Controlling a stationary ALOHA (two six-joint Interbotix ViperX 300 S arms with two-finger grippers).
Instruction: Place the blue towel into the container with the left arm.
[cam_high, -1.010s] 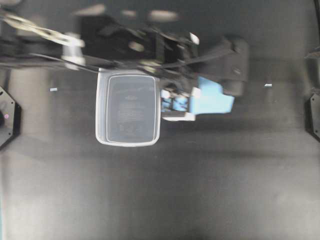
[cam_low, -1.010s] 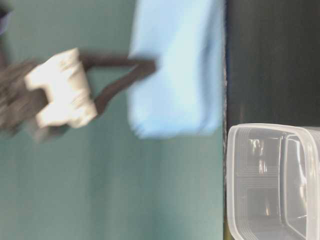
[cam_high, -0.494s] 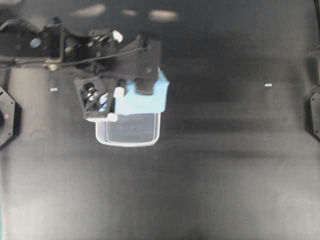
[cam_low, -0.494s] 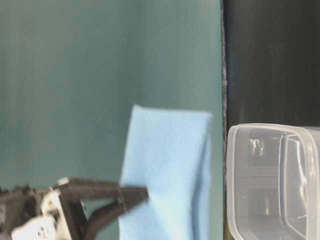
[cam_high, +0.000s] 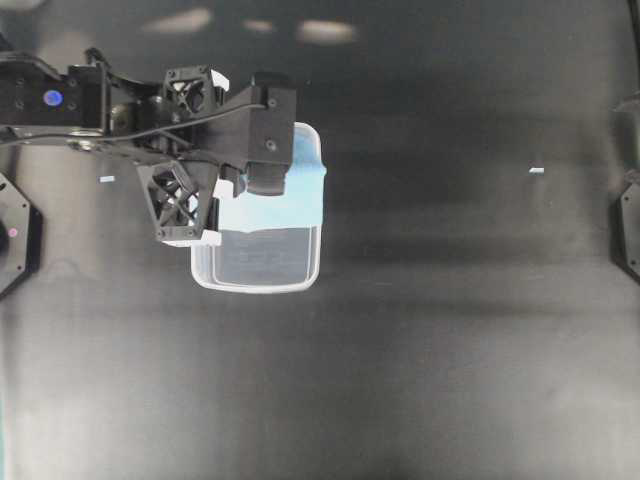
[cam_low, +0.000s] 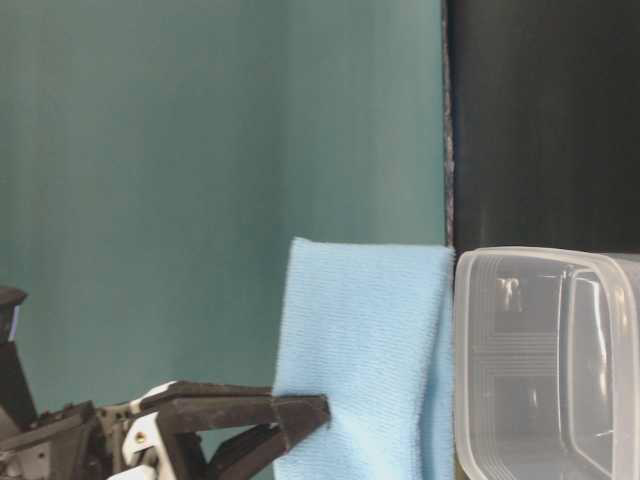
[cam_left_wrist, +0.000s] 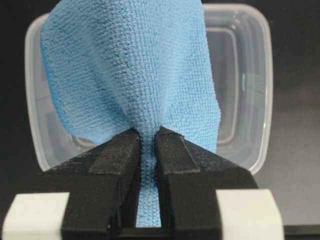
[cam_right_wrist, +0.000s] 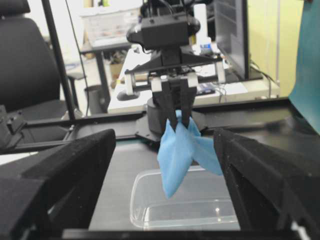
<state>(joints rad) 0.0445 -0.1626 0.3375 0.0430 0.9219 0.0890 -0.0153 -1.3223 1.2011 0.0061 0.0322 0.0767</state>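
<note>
Jaws pinch blue towel; right wrist view shows it hanging above container.

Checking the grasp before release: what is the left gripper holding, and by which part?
The left gripper pinches the blue towel by a bunched fold at its top; the rest hangs over the container.

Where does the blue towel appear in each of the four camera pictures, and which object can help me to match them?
Overhead: the blue towel is left of centre, over the container's upper part.
Table-level: bottom centre, beside the container.
Left wrist: centre, pinched by the left gripper, container behind.
Right wrist: centre, hanging above the container.
Shared landmark: the container.
</note>
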